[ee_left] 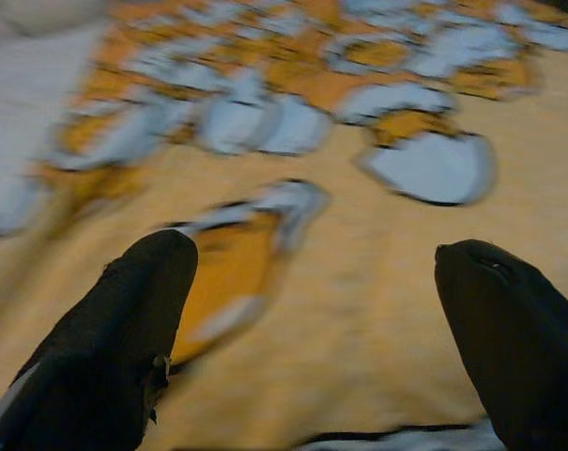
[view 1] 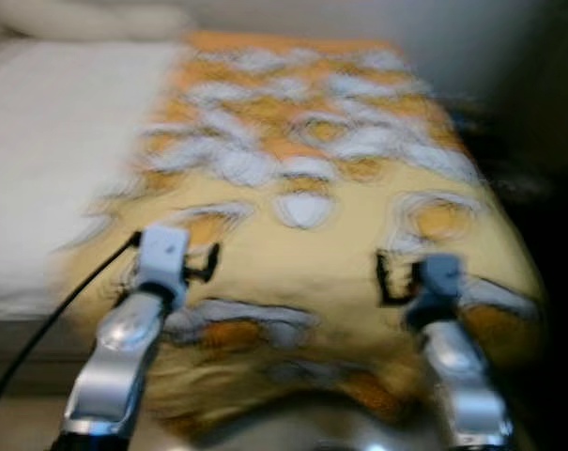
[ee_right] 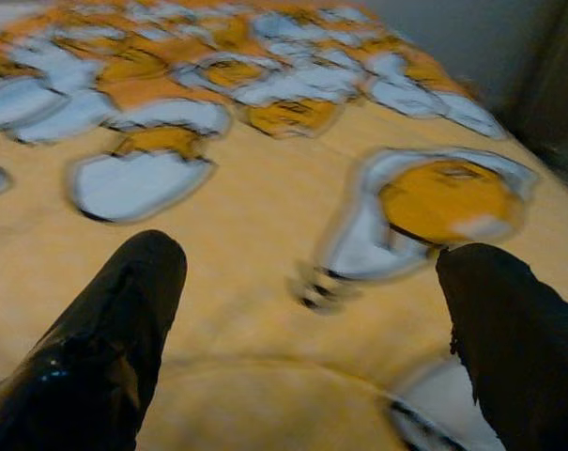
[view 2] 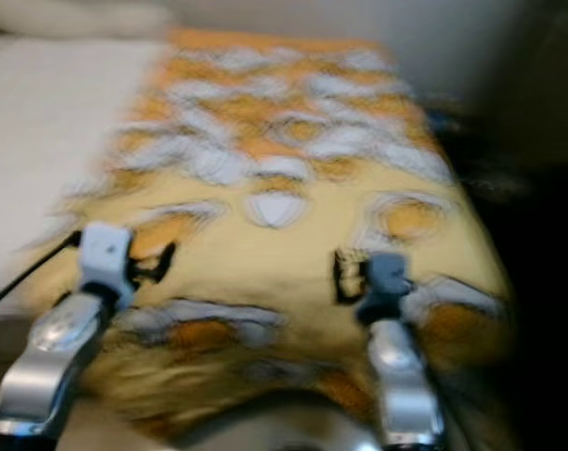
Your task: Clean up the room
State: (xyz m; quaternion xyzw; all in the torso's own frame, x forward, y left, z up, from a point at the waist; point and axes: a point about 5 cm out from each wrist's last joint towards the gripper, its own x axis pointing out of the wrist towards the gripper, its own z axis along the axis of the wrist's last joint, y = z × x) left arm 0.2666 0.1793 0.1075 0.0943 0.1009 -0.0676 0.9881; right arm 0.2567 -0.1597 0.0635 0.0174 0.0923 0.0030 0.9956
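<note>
A big yellow blanket (view 1: 340,263) with orange and white egg shapes lies spread over the bed (view 1: 39,160). It covers the right part of the bed and hangs down over the near edge and the right edge. The left part of the bed is bare and white. A pale pillow (view 1: 86,17) lies at the far edge of the bed, near the far left corner. All the pictures are blurry.

The left gripper (view 1: 207,261) is over the blanket, near the near edge of the bed, on the left side of the blanket. Its two black fingers (ee_left: 124,338) are spread wide apart, and nothing is between them. The yellow cloth shows in the gap. The tips do not touch the cloth. A black cable (view 1: 58,310) runs from this arm down to the left.

The right gripper (view 1: 389,280) is over the blanket too, near the near edge, more to the right. Its two black fingers (ee_right: 115,329) are also spread wide, with nothing held. One egg shape (ee_right: 434,202) lies on the cloth just past them.

The wall (view 1: 490,47) beyond the right edge of the bed is pale, and the floor there is dark
</note>
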